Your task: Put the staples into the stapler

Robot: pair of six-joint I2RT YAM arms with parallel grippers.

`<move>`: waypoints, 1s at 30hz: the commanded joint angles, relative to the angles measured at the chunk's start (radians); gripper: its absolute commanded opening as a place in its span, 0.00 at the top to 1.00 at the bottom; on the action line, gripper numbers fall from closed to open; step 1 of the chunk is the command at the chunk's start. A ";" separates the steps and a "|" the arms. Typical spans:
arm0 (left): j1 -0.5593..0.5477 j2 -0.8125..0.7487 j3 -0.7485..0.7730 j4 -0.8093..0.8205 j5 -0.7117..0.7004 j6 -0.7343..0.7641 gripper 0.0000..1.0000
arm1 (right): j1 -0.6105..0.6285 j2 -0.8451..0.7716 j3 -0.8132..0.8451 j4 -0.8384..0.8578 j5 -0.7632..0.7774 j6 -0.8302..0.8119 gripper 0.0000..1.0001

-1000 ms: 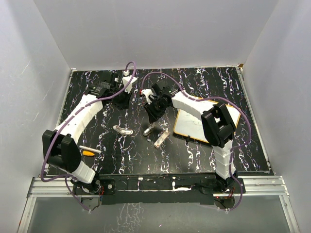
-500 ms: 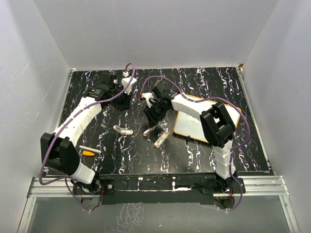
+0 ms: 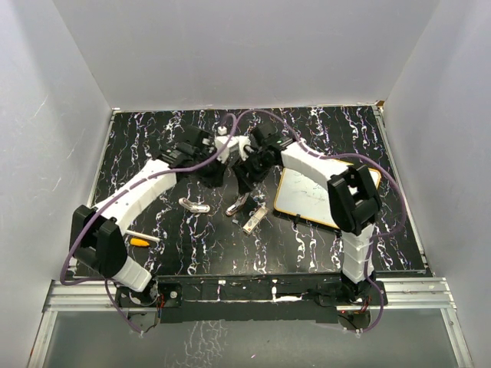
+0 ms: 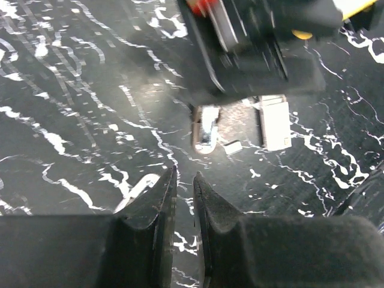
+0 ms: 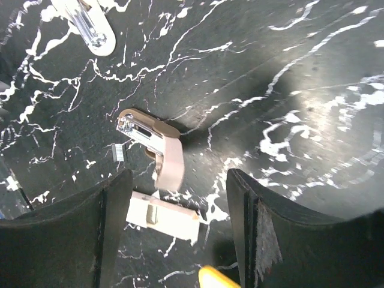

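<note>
Black counter (image 3: 199,253) with white veining, enclosed by pale walls on three sides. Both arms reach toward the middle of the counter, with their wrists close together.

Left pincer (image 4: 183,195): the fingers are drawn almost together with only a thin slit between them, and nothing is held. It hangs above the counter. The tip of a white mini stapler (image 4: 139,186) shows just beside one finger.

Right pincer (image 5: 180,183): the fingers are set wide apart with nothing between them. It hangs over the items without touching them.

Stapler (image 5: 155,143): beige, lying near the counter's centre, with its metal channel exposed at one end.

Staples (image 5: 162,217): a pale cream oblong box lying flat on the counter, just beside the beige stapler on the side nearer the arm bases. Whether the two touch cannot be determined.

A small grey staple piece (image 5: 119,153) lies loose next to the stapler.

A whiteboard (image 3: 307,195) with a yellow rim lies to the right, partly under the right arm. A white pen (image 3: 143,236) and an orange cap (image 3: 139,242) lie together near the left arm's base, well apart from the stapler.
</note>
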 commanded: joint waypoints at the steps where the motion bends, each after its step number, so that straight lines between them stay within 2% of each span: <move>1: -0.089 0.013 -0.027 0.007 -0.094 -0.066 1.00 | -0.096 -0.143 0.047 0.003 -0.108 -0.057 0.33; 6: -0.156 0.042 -0.037 0.007 -0.153 -0.106 1.00 | -0.196 -0.273 -0.026 0.004 -0.181 -0.102 0.33; 12: -0.198 0.134 0.009 -0.066 -0.185 -0.100 1.00 | -0.233 -0.403 -0.070 0.002 -0.185 -0.140 0.32; 30: -0.240 0.345 0.184 -0.139 -0.278 -0.141 1.00 | -0.318 -0.534 -0.200 0.050 -0.206 -0.127 0.32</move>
